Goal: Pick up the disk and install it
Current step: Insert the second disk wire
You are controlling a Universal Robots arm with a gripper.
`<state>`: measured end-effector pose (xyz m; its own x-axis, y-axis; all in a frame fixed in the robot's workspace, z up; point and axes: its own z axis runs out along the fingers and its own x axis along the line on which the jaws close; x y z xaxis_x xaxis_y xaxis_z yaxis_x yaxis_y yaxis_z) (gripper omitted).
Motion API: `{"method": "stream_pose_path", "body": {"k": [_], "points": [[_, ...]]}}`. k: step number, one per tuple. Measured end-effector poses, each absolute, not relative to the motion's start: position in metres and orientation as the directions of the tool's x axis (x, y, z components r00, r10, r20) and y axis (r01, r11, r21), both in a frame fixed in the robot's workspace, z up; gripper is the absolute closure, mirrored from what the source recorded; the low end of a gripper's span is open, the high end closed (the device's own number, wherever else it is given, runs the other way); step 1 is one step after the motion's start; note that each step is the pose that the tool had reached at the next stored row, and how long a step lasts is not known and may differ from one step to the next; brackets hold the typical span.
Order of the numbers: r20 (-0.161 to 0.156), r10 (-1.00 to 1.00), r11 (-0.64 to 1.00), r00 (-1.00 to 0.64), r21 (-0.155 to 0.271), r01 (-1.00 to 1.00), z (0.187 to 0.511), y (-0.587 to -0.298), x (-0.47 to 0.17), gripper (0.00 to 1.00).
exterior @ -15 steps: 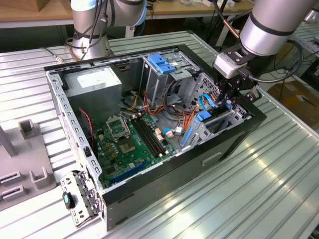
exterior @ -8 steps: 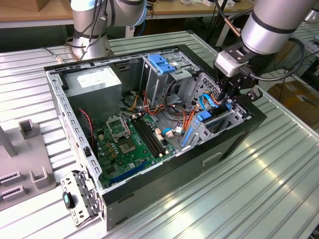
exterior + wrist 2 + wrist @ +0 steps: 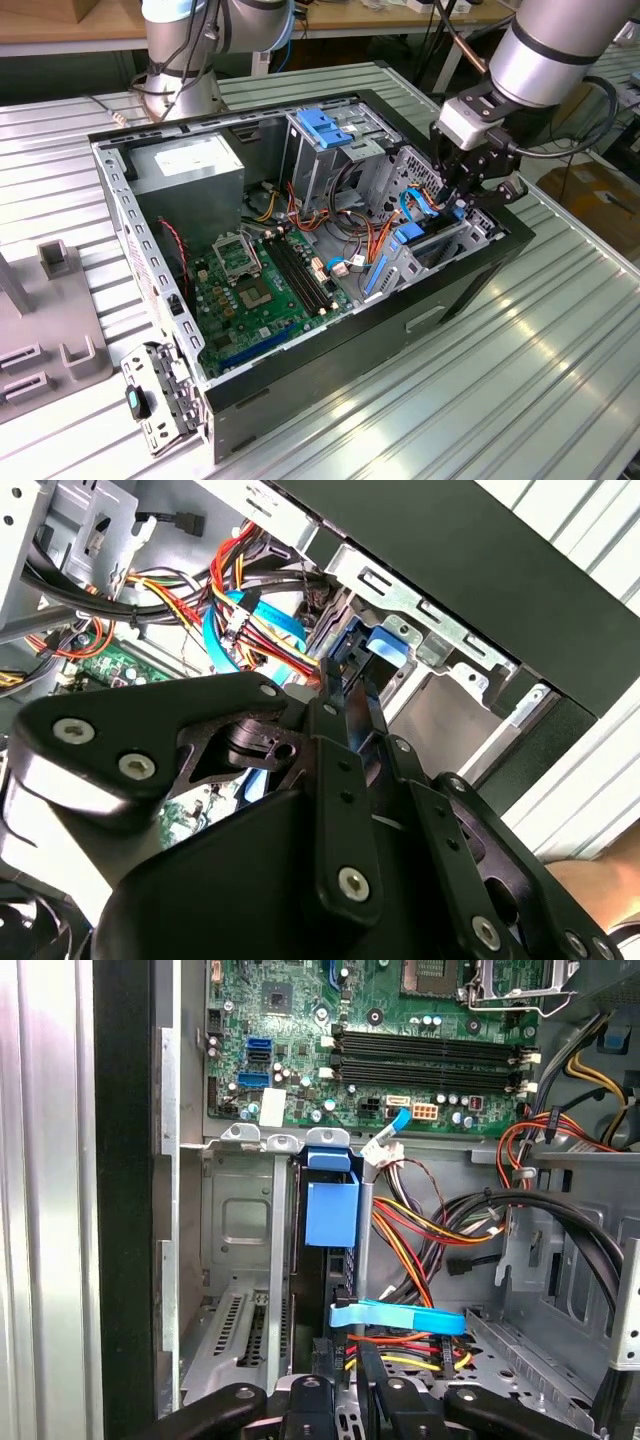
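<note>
At the drive-bay end of the computer case [image 3: 480, 275], on the exterior view's right, one gripper [image 3: 465, 195] is reaching down into the bay from one silver arm [image 3: 550, 45]. One case is lying open on its side on the slatted metal table [image 3: 520, 390].

One disk [image 3: 332, 1210] is standing edge-on in the bay slot beside the case's outer wall. It is showing its blue plastic frame and a dark narrow edge in both wrist views [image 3: 385, 645]. Its label is facing away from the cameras, so no print is readable on it.

The gripper [image 3: 340, 1355] is holding its two black fingers [image 3: 335, 695] nearly together, one on each side of the disk's thin edge, and they appear clamped on it.

Item count inside the case:
- One green motherboard [image 3: 255, 290] is occupying the case floor, carrying four black memory slots [image 3: 430, 1060] and two blue connectors [image 3: 254, 1052].
- One grey metal box [image 3: 185, 170] is sitting in the far corner, bearing one white sticker [image 3: 190, 155]; its print is too small to read.
- One blue latch piece [image 3: 325, 125] is resting on top of the upper drive cage.
- One flat blue cable [image 3: 400, 1317] is crossing near the gripper, over a bundle of red, yellow and black wires [image 3: 420, 1230].

Outside the case, one second arm base [image 3: 180, 60] is standing at the table's far edge, and one grey fixture [image 3: 55, 330] is sitting near the table's edge on the exterior view's left.
</note>
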<state>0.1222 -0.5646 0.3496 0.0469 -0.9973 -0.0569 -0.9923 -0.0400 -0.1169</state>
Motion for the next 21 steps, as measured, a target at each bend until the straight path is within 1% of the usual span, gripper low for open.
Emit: {"method": "stream_pose_path", "body": {"k": [3,7,21], "points": [[-0.057,-0.997,-0.038,0.044,-0.100,-0.994,0.350,-0.565,0.124,0.76],[-0.058,-0.997,-0.037,0.043,-0.089,-0.995,0.353,-0.565,0.124,0.76],[-0.058,-0.997,-0.038,0.042,-0.076,-0.996,0.360,-0.565,0.124,0.76]]}}
